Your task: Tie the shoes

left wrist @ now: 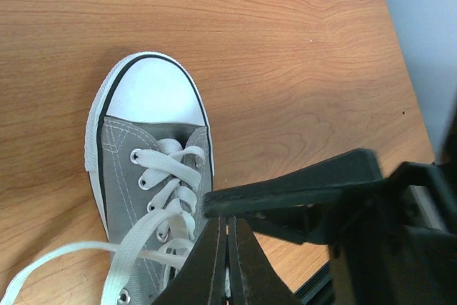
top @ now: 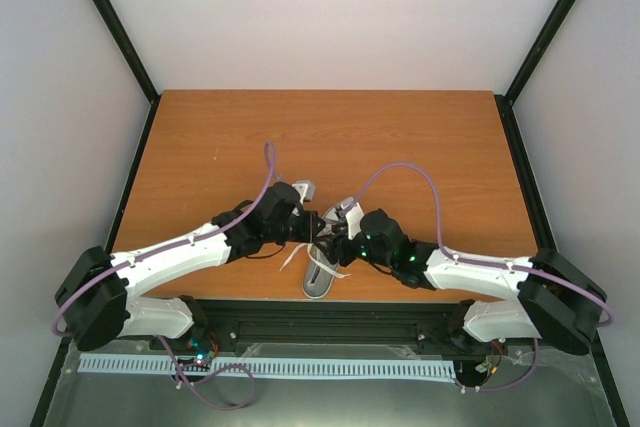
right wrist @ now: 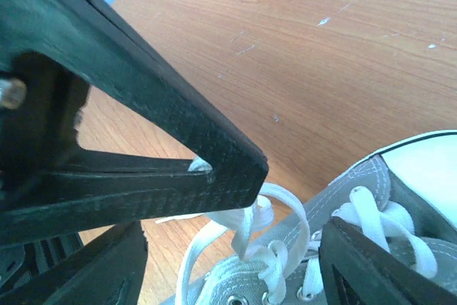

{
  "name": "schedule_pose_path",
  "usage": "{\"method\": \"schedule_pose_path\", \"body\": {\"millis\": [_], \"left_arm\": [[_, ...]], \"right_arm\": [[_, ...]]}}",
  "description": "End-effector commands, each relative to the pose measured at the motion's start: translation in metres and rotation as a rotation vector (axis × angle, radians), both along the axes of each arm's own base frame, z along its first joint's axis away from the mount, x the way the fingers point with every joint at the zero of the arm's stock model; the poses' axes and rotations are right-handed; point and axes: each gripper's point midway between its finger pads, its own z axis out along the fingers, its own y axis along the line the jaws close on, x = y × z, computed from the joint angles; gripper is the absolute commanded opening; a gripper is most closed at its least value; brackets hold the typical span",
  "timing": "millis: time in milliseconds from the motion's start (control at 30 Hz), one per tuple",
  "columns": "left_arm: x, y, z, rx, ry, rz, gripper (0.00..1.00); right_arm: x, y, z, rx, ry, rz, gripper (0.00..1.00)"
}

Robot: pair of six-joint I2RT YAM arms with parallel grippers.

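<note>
The shoe (top: 318,282) is a small grey sneaker with a white toe cap near the table's front edge, between both arms. In the left wrist view the shoe (left wrist: 121,148) points away and its white laces (left wrist: 161,183) run loose to the left. My left gripper (left wrist: 228,221) (top: 312,230) is shut, with a sliver of white lace pinched between its fingers. My right gripper (right wrist: 235,248) (top: 335,242) is open, its fingers (right wrist: 371,262) wide apart either side of a lace loop (right wrist: 285,205) over the shoe (right wrist: 357,183). The left gripper's black fingers cross the upper left of the right wrist view.
The wooden table (top: 330,137) stretches away behind the shoe. A black rail (top: 330,312) runs along the near edge, right by the shoe's heel. Grey walls enclose both sides and the back. Purple cables (top: 400,172) arch over the arms.
</note>
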Motion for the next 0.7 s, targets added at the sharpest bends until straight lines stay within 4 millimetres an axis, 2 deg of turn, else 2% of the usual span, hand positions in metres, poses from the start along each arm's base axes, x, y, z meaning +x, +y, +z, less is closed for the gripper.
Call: {"method": "schedule_pose_path", "body": {"millis": [0,67,167,333,667], "left_arm": [[0.002,0.003,-0.001,0.01,-0.027,-0.012,0.01],[-0.001,0.005,-0.005,0.019,-0.029,-0.024,0.01],[-0.005,0.007,-0.011,0.028,-0.022,-0.039,0.01],[-0.01,0.007,-0.012,0.017,-0.013,-0.053,0.01],[-0.012,0.009,-0.002,0.003,-0.035,-0.059,0.01]], "right_arm": [[-0.013,-0.013,-0.006,-0.052,0.0,-0.031,0.68],[-0.026,-0.012,-0.017,-0.071,0.02,-0.026,0.67],[-0.042,-0.008,-0.033,-0.096,0.042,-0.01,0.55],[-0.045,-0.005,-0.049,-0.15,0.052,0.002,0.38],[-0.048,-0.006,-0.055,-0.191,0.024,0.029,0.32]]}}
